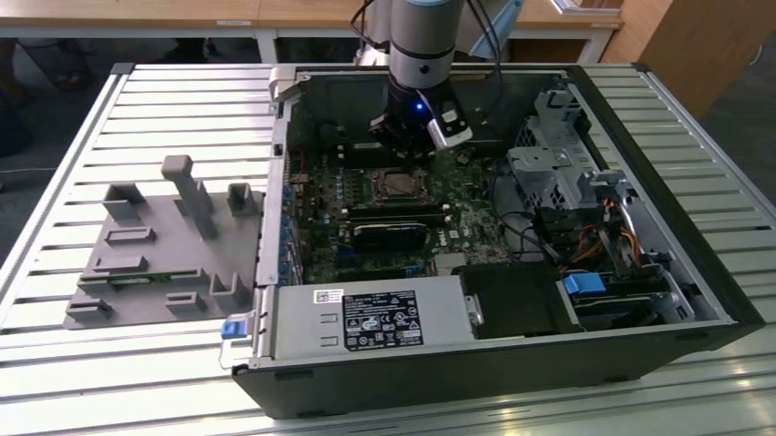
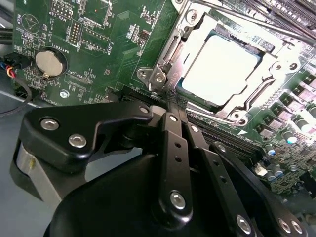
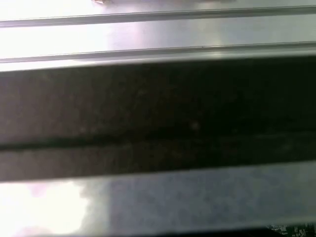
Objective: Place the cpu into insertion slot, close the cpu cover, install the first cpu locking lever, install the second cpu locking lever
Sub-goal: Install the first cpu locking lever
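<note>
We see the gripper (image 2: pixel 170 98) low inside the open case (image 1: pixel 679 272), right at the edge of the slot (image 2: pixel 197 106) on the green board (image 2: pixel 98 59). Its fingers look pressed together with nothing between them, tips touching the cover's (image 2: pixel 170 54) corner. The cpu (image 2: pixel 219 69) sits in the slot, pale top showing through the cover's window, cover flat over it. In the exterior view a grey fixture (image 1: pixel 164 245) lies on the table (image 1: pixel 109 381), on that view's left.
</note>
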Available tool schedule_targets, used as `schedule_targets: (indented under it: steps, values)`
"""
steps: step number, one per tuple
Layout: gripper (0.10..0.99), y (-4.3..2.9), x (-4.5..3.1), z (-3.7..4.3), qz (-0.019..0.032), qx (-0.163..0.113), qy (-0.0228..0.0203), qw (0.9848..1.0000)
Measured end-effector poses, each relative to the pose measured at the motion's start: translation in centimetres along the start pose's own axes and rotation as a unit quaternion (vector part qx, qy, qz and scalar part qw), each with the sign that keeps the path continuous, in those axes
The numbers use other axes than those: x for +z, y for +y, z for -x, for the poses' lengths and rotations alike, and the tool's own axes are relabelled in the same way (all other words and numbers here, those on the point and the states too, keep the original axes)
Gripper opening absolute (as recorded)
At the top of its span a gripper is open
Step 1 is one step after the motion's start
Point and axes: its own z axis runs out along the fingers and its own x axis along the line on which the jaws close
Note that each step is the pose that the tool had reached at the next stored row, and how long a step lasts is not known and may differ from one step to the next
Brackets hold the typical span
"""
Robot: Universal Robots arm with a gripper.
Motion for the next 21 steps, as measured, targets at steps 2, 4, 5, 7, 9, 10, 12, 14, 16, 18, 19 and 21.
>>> schedule_targets:
  steps: [2, 4, 5, 7, 9, 10, 12, 14, 16, 18, 19, 21]
  values:
    - [0.106, 0.00, 0.06, 0.00, -0.0009, 0.000, -0.0001, 1.0000]
    - [0.106, 0.00, 0.09, 0.00, -0.0013, 0.000, -0.0001, 1.0000]
    - [0.106, 0.00, 0.10, 0.00, -0.0012, 0.000, -0.0001, 1.0000]
    - [0.106, 0.00, 0.09, 0.00, -0.0010, 0.000, -0.0002, 1.0000]
    - [0.106, 0.04, -0.03, 0.01, -0.0001, -0.001, -0.0006, 1.0000]
    - [0.106, 0.06, -0.16, 0.02, -0.0002, -0.001, -0.0005, 1.0000]
    - [0.106, 0.04, -0.29, 0.01, -0.0008, -0.001, -0.0001, 1.0000]
    - [0.106, 0.05, -0.25, 0.01, -0.0016, -0.001, -0.0002, 1.0000]
    - [0.106, 0.06, -0.14, 0.02, -0.0028, -0.001, -0.0002, 1.0000]
    - [0.106, 0.04, -0.04, 0.02, -0.0032, -0.001, -0.0001, 1.0000]
    - [0.106, 0.03, 0.00, 0.03, -0.0034, -0.001, 0.0000, 1.0000]
    - [0.106, 0.01, 0.11, 0.05, -0.0036, -0.001, 0.0000, 1.0000]
